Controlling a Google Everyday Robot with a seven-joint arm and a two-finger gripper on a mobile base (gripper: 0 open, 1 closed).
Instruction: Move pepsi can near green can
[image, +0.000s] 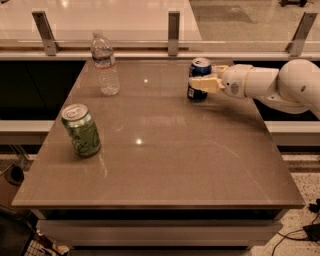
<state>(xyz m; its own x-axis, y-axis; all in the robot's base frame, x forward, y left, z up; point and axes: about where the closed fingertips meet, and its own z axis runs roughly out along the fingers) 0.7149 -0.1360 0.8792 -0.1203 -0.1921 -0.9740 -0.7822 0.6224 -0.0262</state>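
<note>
The dark blue pepsi can (200, 66) stands upright at the table's far right. My gripper (198, 82) reaches in from the right and is shut on the can around its middle. One cream finger (204, 84) crosses the can's front; the other is hidden behind it. The light green can (82, 131) stands near the table's left edge, far from the pepsi can and upright.
A clear plastic water bottle (105, 64) stands at the far left of the brown table (165, 165). A glass barrier with metal posts (173, 33) runs along the far edge. My white arm (280, 85) hangs over the right edge.
</note>
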